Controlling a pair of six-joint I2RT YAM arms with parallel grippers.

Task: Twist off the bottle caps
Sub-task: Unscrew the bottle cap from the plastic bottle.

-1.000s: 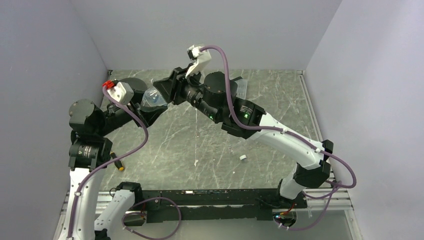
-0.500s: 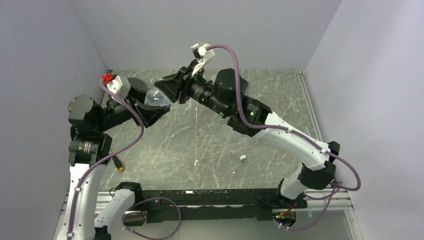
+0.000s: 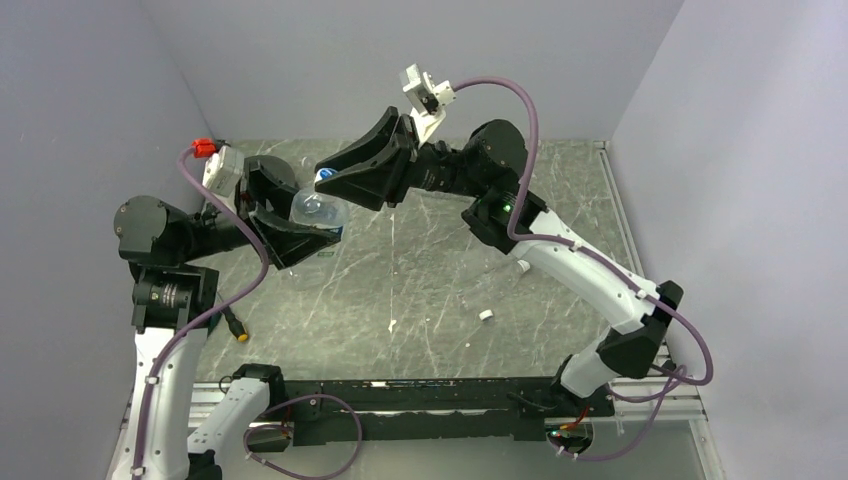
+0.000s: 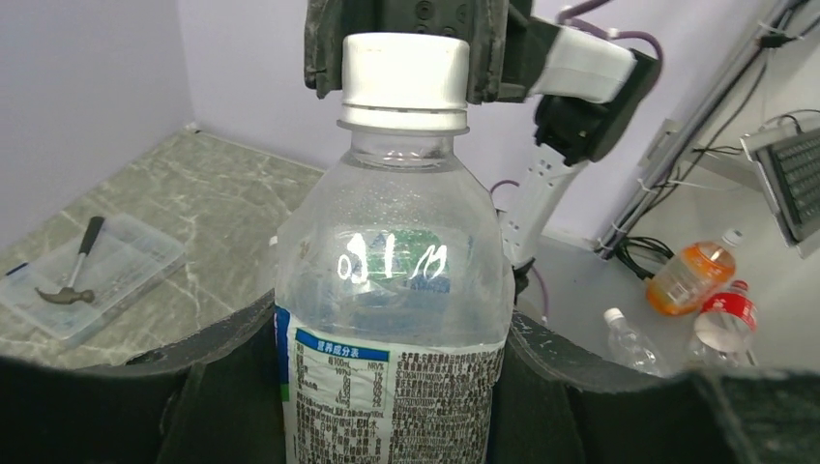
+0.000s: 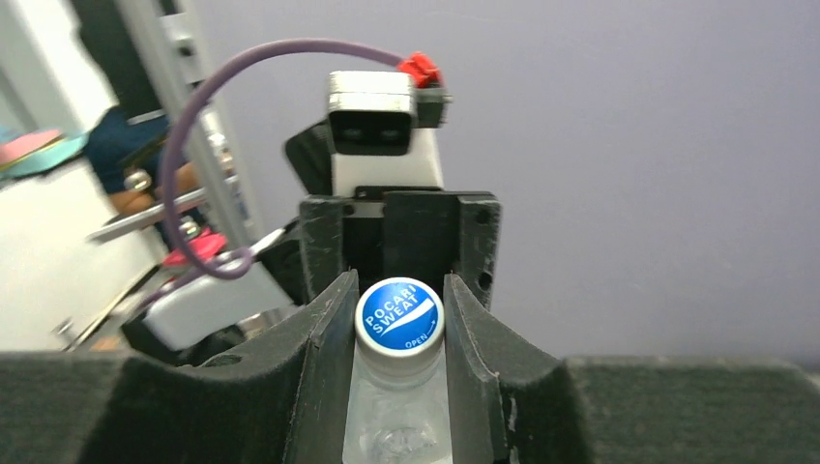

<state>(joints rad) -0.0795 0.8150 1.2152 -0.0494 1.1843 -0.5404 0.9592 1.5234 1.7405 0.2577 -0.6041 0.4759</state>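
A short clear bottle [image 4: 392, 290] with a blue-and-white label is held off the table, tilted, with my left gripper [image 3: 305, 225] shut on its body. Its white cap [image 4: 404, 70] has a blue top [image 5: 398, 316] printed with white lettering. My right gripper [image 5: 398, 319] is shut on that cap, one finger [image 5: 329, 338] pressed against each side. In the top view the cap [image 3: 325, 176] shows at the tip of the right gripper [image 3: 332, 182], above the bottle [image 3: 318, 213]. Two loose white caps [image 3: 486, 315] [image 3: 523, 266] lie on the table.
A clear rectangular tray [image 4: 92, 275] holding a small hammer sits on the marble table [image 3: 420, 300] near the back wall. An orange bottle [image 4: 687, 275], a red one [image 4: 725, 319] and a clear one [image 4: 629, 338] lie beyond the table's front edge. Grey walls enclose three sides.
Both arms have lifted the bottle and tipped it more upright. The right wrist has turned about the cap, and its camera has swung to the right. The left arm has moved a little toward the table's front.
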